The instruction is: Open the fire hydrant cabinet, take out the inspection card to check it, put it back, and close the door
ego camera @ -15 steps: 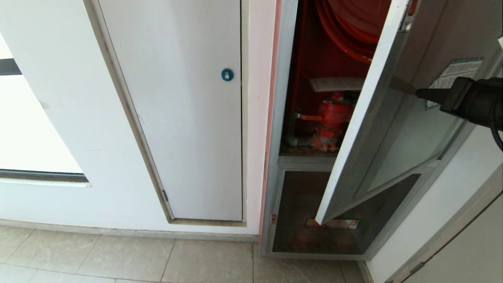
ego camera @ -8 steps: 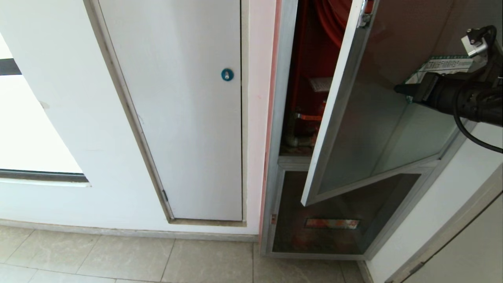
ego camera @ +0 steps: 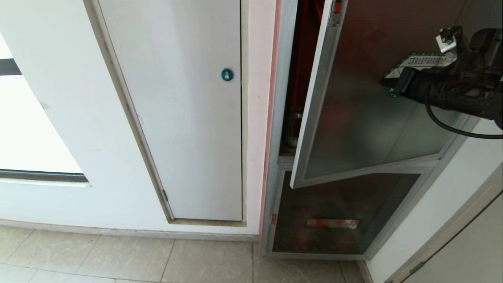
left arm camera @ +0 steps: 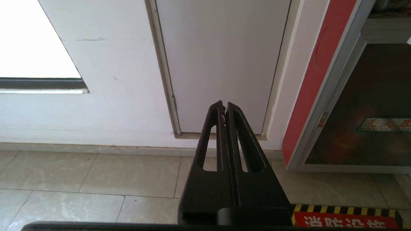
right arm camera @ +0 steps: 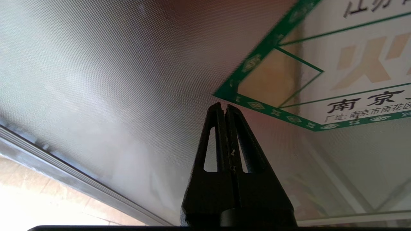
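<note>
In my head view the white wall (ego camera: 51,118) fills the left half of the frame, with the plain white panel (ego camera: 184,118) and its blue round lock (ego camera: 227,74) just left of centre. Pale floor tiles (ego camera: 118,255) run along the bottom edge.

The fire hydrant cabinet (ego camera: 279,118) takes the right half, its silver frame standing upright just right of centre. Only a narrow strip of red interior (ego camera: 300,59) shows at upper centre, between the frame and the door edge. The door (ego camera: 353,125) hangs ajar, its free edge slanting from top centre down towards the middle, its dark glass facing me. Below it sits the smaller lower glass panel (ego camera: 338,212) with a red label behind it. I cannot see the inspection card in any view; the door covers most of the opening.

The green-edged sticker (ego camera: 422,61) sits in the upper right of the frame, on the door glass. My right gripper (ego camera: 387,83) comes in from the right edge, fingers clenched together on nothing, with its tip at the sticker's lower-left corner. The right wrist view shows the closed fingertips (right arm camera: 223,109) against the glass, just beside the sticker's green border.

My left gripper (left arm camera: 223,107) appears only in its own wrist view, fingers pressed together and empty, pointing at the base of the white panel.
</note>
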{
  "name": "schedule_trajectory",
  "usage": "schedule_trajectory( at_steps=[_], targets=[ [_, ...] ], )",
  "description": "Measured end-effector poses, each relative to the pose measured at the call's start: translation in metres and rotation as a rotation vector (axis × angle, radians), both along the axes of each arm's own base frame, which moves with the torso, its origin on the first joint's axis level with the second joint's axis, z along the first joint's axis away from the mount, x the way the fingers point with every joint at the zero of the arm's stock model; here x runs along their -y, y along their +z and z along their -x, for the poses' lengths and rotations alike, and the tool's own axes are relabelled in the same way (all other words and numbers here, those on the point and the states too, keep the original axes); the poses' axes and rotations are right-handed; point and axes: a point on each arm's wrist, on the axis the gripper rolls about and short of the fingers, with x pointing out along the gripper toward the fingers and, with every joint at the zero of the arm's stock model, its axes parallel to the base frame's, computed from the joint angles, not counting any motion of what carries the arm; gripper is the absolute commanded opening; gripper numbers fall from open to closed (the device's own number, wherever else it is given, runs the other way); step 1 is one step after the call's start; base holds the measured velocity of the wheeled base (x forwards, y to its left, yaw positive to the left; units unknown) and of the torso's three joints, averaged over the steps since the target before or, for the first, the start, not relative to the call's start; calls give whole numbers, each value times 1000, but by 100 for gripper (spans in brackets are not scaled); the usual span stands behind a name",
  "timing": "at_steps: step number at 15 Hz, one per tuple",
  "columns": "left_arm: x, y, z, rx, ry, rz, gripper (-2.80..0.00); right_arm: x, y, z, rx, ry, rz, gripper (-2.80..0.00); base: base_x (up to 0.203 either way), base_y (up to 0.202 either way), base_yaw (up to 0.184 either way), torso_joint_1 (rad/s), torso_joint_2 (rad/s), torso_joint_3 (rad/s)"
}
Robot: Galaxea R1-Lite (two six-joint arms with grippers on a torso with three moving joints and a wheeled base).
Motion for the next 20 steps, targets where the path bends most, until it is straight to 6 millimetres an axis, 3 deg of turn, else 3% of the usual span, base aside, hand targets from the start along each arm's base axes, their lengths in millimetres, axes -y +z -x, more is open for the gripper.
schedule_trajectory(
  at_steps=[12,20],
  targets=[
    [0,0,0,0,0,0,-280,4,-12,-60,28,-14,1,-280,0,0,0,0,0,0],
    [0,0,0,0,0,0,-280,5,-17,-79,38,-23,1,-280,0,0,0,0,0,0]
  ],
)
